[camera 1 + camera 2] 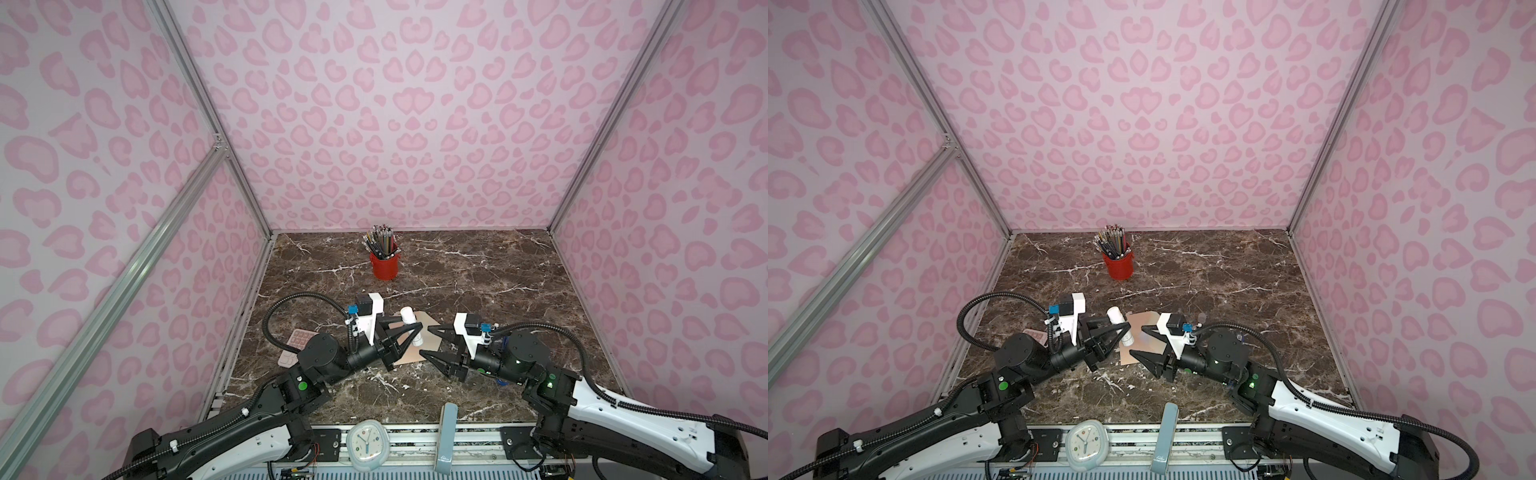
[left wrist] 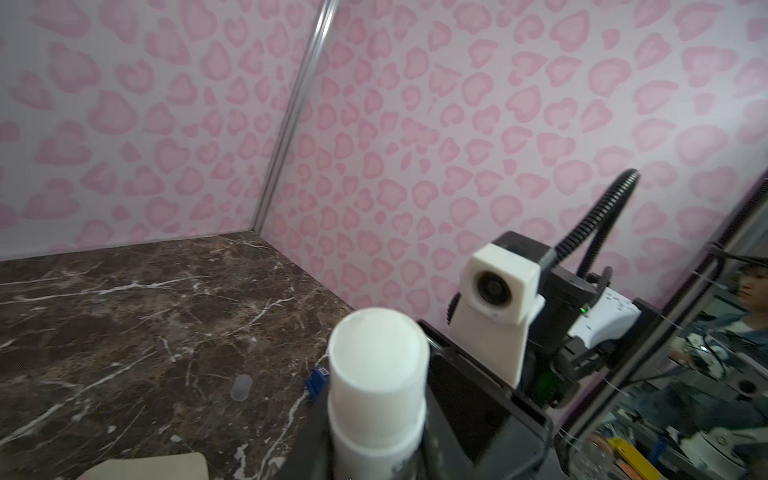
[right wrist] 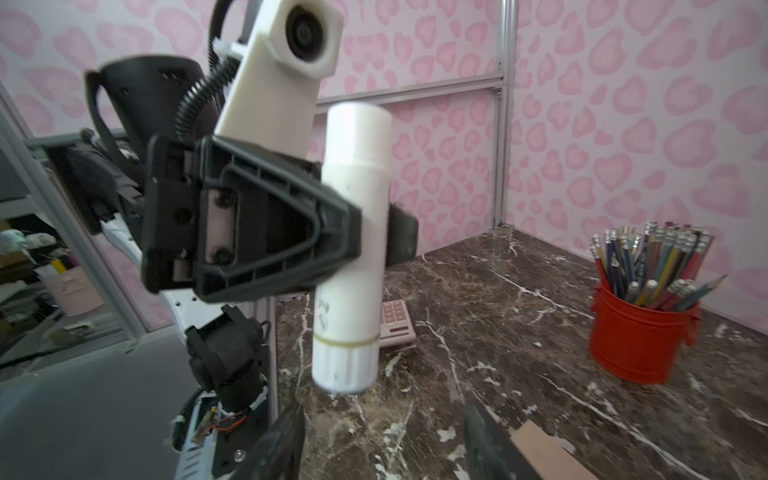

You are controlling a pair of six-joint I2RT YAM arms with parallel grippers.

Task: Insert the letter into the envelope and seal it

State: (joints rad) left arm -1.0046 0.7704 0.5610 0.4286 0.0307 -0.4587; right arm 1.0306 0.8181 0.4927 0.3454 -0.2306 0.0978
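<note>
The peach-pink envelope [image 1: 426, 319] [image 1: 1140, 320] lies flat on the marble table between my two grippers; one corner of it shows in each wrist view [image 3: 548, 453] [image 2: 153, 467]. The letter is out of view. My left gripper [image 1: 409, 326] [image 1: 1121, 326] [image 2: 378, 440] is shut on a white glue stick [image 1: 409, 316] [image 1: 1116, 316] [image 2: 378, 374] [image 3: 357, 166], held roughly upright above the envelope's left edge. My right gripper [image 1: 424, 340] [image 1: 1137, 340] [image 3: 384, 436] is open and empty, just right of the stick, over the envelope.
A red cup of pencils [image 1: 384, 264] [image 3: 636, 345] stands at the back centre. A pink calculator [image 1: 297, 343] [image 3: 397, 320] lies left, behind the left arm. A small clear cap [image 2: 242, 386] lies on the table. A clock [image 1: 366, 444] and a blue-grey stand [image 1: 446, 436] sit at the front edge.
</note>
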